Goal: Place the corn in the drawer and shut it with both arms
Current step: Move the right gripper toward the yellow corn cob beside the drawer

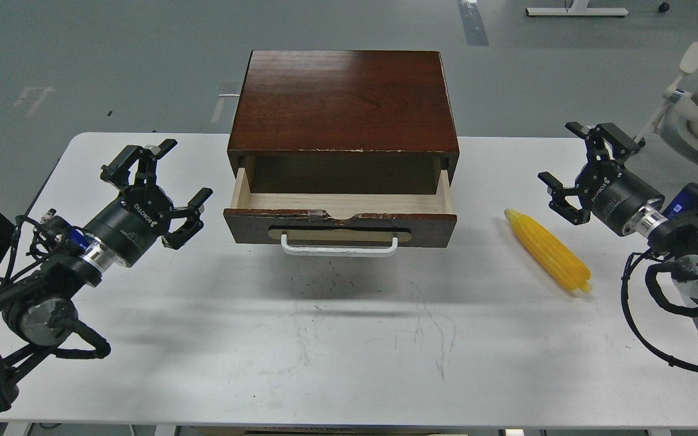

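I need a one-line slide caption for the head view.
Drawer open, corn on table at right, both grippers open.

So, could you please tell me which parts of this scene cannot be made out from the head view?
- Drawer interior, head view: its front strip of floor is hidden behind the drawer's own front panel, and the back lies in shadow under the cabinet.
- Corn underside: it faces the table.
- Both arms: cut off by the picture's side edges; only the left end effector and right end effector ends show fully.
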`<state>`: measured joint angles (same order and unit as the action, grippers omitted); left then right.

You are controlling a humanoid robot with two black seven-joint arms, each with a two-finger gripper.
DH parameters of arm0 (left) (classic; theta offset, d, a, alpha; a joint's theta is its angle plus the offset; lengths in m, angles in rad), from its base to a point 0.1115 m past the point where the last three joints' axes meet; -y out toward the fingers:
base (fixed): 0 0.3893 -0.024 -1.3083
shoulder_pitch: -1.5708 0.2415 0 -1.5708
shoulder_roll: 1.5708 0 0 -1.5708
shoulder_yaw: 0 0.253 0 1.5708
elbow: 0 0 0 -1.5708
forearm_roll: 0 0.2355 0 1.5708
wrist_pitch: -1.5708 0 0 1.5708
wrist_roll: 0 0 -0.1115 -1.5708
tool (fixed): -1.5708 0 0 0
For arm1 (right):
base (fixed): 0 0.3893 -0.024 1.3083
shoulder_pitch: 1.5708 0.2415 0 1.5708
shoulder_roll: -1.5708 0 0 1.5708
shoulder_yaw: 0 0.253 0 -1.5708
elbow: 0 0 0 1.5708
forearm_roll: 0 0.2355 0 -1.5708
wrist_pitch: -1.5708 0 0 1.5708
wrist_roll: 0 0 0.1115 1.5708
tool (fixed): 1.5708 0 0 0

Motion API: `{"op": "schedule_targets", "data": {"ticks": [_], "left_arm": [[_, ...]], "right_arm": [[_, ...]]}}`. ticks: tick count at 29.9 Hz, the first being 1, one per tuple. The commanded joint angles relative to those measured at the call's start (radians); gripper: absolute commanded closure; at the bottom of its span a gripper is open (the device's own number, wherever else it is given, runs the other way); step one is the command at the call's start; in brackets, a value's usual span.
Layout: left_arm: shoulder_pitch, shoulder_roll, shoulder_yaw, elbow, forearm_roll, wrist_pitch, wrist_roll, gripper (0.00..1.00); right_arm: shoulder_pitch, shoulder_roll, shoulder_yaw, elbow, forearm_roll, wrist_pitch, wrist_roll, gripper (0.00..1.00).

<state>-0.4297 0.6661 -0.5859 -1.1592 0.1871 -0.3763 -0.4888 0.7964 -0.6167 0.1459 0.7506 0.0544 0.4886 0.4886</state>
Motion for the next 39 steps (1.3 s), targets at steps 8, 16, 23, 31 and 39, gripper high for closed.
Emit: {"op": "schedule_targets", "data": {"ticks": [8,16,23,31,39], "left_arm": [[0.003,0.010,0.001,0.001,0.000,-0.010,0.000,0.00],[-0.004,0.052,0.000,0.032,0.000,-0.021,0.000,0.00],[-0.004,0.052,0.000,0.032,0.000,-0.041,0.000,0.00],[-0.004,0.053,0.000,0.026,-0.001,-0.041,0.000,0.00],[-0.001,0.024,0.000,0.026,0.000,-0.038,0.000,0.00]], "right_arm": [[-0.002,-0.001,0.000,0.000,-0.001,0.000,0.000,0.00],[-0.002,-0.003,0.000,0.000,-0.007,0.000,0.000,0.00],[0.032,-0.058,-0.011,0.032,-0.076,0.000,0.000,0.00],[0.213,-0.256,-0.014,0.110,-0.577,0.000,0.000,0.00],[0.213,-0.285,-0.038,0.112,-0.983,0.000,0.000,0.00]]}}
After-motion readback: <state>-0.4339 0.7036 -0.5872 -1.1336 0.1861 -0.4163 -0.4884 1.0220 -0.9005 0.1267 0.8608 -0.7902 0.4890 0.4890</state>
